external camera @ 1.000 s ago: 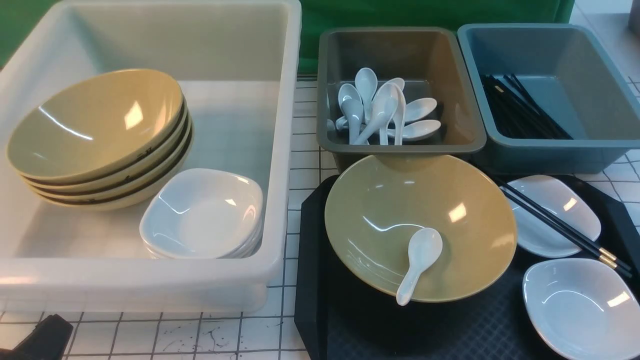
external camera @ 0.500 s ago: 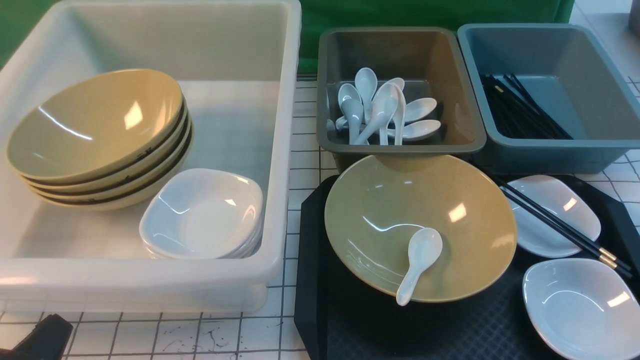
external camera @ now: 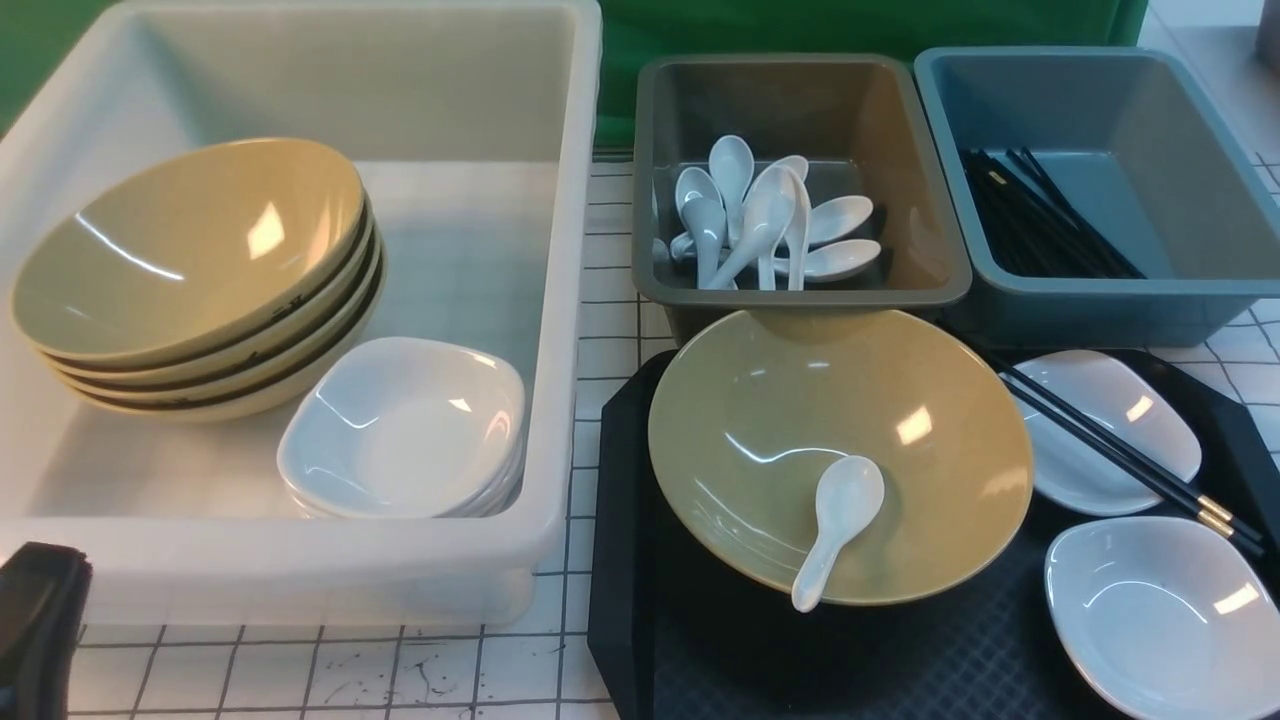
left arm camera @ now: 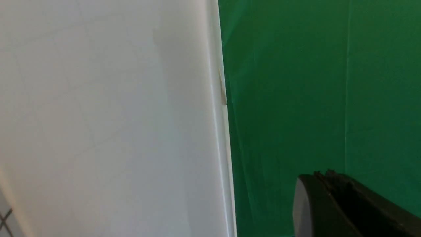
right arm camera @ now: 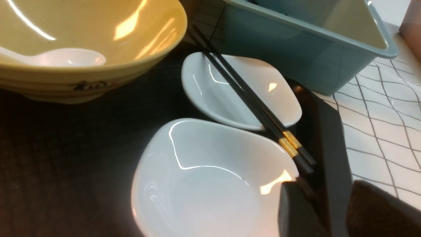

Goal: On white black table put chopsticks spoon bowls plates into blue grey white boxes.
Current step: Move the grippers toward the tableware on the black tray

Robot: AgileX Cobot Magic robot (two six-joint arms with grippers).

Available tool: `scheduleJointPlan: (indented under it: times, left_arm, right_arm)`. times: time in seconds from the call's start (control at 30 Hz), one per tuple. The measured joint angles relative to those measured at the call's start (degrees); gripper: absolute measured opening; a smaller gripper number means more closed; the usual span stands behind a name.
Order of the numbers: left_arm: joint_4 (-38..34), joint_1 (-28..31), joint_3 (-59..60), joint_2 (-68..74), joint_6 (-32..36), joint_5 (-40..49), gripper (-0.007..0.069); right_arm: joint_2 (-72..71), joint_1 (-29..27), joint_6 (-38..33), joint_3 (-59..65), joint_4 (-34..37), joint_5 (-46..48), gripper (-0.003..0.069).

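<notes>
The pair of black chopsticks point(right arm camera: 250, 95) lies on the right side of the black tray point(external camera: 700, 650). It rests slantwise across the far plate point(right arm camera: 210, 89), and its gold-banded ends reach toward the rim of the near plate point(right arm camera: 204, 191). The right hand point(right arm camera: 325, 187) hovers just near of those banded ends, its jaws spread with nothing between them. The left hand point(left arm camera: 325, 191) is pressed together and empty, raised over the near left of the table point(external camera: 300, 670), beside the white tub point(external camera: 300, 560).

The chopsticks look like the likely next pick. They should be light, stiff and smooth, so they may roll apart or swivel if they are pinched near one end. Both sticks lie close together, so they could be taken in one pinch. A good spot seems to be just far of the gold bands, where they bridge the gap between the two plates and there is room under them. The plate beneath is glossy ceramic, hard and breakable, so the pads should not press down on it.

The blue bin point(external camera: 1100, 300), just beyond the tray, already holds other chopsticks. The white spoon point(external camera: 835, 525) lies inside the yellow bowl point(external camera: 840, 420) on the tray. It is slick and stubby, and its handle sticks up over the bowl's near slope. The bowl itself looks heavy and best gripped at the rim.
</notes>
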Motion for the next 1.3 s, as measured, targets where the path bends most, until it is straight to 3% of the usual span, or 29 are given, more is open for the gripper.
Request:
scheduleJointPlan:
  times: [0.23, 0.47, 0.53, 0.63, 0.73, 0.9, 0.97, 1.1, 1.3]
  left_arm:
    - [1.60, -2.33, -11.60, 4.24, 10.83, 13.05, -0.0001]
    - [2.93, -2.59, -29.14, 24.09, 29.53, 32.54, -0.0001]
    - [3.03, -2.73, -32.48, 28.65, 33.28, 37.62, -0.0001]
    - [2.53, -4.78, -36.77, 35.95, 38.37, 42.96, -0.0001]
    - [2.00, -9.12, -38.22, 40.18, 42.52, 42.58, -0.0001]
    - [1.53, -17.22, -38.85, 44.99, 46.57, 39.07, -0.0001]
    - [1.49, -20.12, -39.73, 47.19, 47.49, 37.37, -0.0001]
    - [1.29, -24.74, -43.94, 52.46, 49.08, 35.40, -0.0001]
    - [0.89, -27.07, -48.26, 55.12, 50.79, 34.63, -0.0001]
  right_arm:
    - [0.00, 0.00, 0.00, 0.00, 0.05, 0.00, 0.0235]
    - [0.00, 0.00, 0.89, 0.07, 0.73, -1.01, 0.0235]
    - [0.00, 0.00, 5.09, 0.41, 3.65, -2.60, 0.0235]
    - [0.00, 0.00, 16.98, 0.82, 11.48, -5.51, 0.0235]
    - [0.00, 0.00, 25.50, 0.93, 13.95, -7.93, 0.0235]
    - [0.00, 0.12, 32.70, 0.48, 15.11, -6.26, 0.0215]
    - [1.45, 0.94, 32.40, -2.89, 15.24, -0.20, 0.0176]
    - [12.73, 4.66, 24.03, -16.87, 15.25, 14.54, 0.0085]
    - [34.19, 7.52, 10.20, -35.07, 15.06, 35.74, 0.0057]
